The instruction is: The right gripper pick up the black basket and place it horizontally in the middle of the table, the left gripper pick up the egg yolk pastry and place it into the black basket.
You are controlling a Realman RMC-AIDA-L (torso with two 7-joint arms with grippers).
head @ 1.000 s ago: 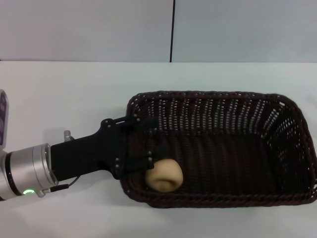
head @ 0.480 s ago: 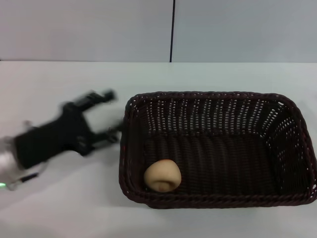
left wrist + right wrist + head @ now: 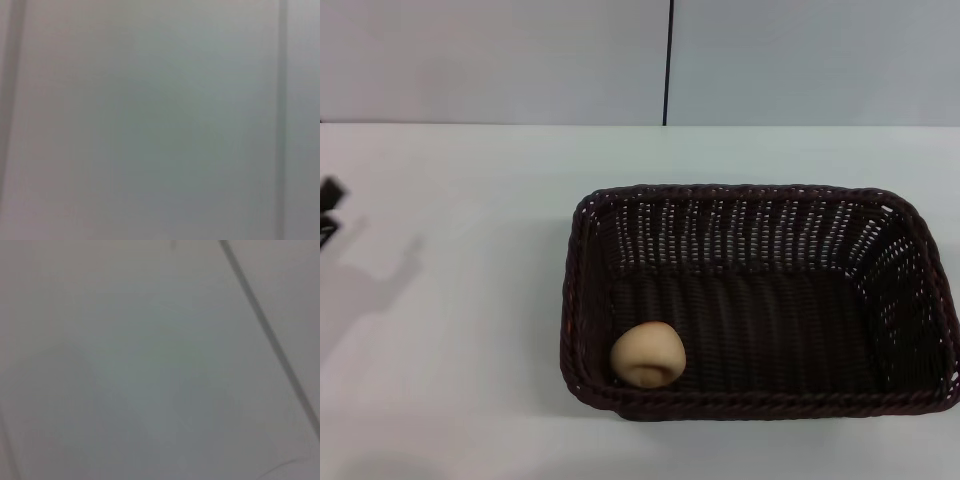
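Observation:
The black basket [image 3: 750, 192] lies lengthwise across the white table [image 3: 460, 340], right of the middle. The egg yolk pastry [image 3: 647, 354] sits inside it, in the near left corner of its floor, with nothing touching it. My left gripper [image 3: 326, 210] shows only as two black fingertips at the far left edge of the head view. They are apart and empty, well away from the basket. My right gripper is out of view. Both wrist views show only a blank pale surface.
A grey wall with a dark vertical seam [image 3: 668, 60] stands behind the table's far edge. The left arm's shadow [image 3: 360, 290] falls on the table at the left.
My left gripper has let go of the pastry, pulled out of the basket and drawn back left almost out of the head view. The pastry stays in the basket.

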